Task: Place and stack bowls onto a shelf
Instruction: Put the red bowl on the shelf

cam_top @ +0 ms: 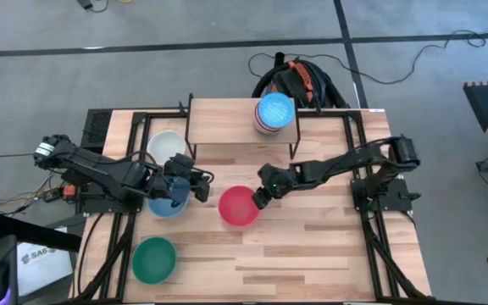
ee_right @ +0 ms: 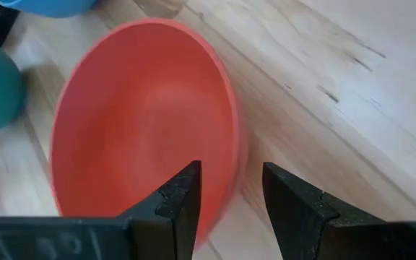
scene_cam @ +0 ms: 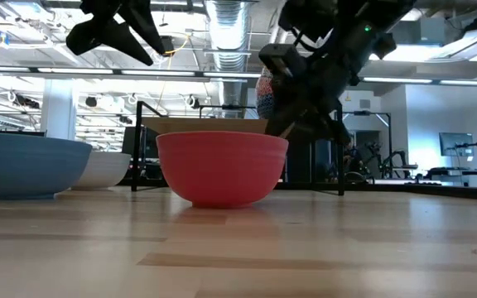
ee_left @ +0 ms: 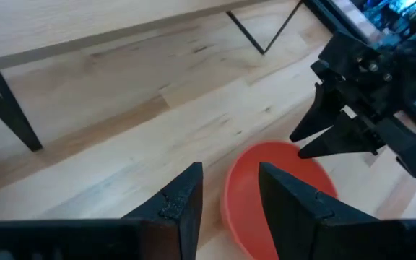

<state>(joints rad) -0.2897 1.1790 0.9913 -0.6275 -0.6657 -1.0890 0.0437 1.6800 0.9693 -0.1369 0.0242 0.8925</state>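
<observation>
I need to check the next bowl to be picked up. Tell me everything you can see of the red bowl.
The red bowl is small, round and plain, smooth inside, looking like plastic or glazed ware. It stands upright and empty on the wooden table, in front of the shelf. The right gripper is at its rim, fingers open astride the edge. No other bowl touches it.

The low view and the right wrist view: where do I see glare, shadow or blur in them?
Low view: bright ceiling lights glare behind the dark arms, which read as silhouettes; the red bowl is sharp and casts a soft shadow on the table. Right wrist view: the bowl's near rim is smeared with blur, while the right gripper fingers look crisp.
</observation>
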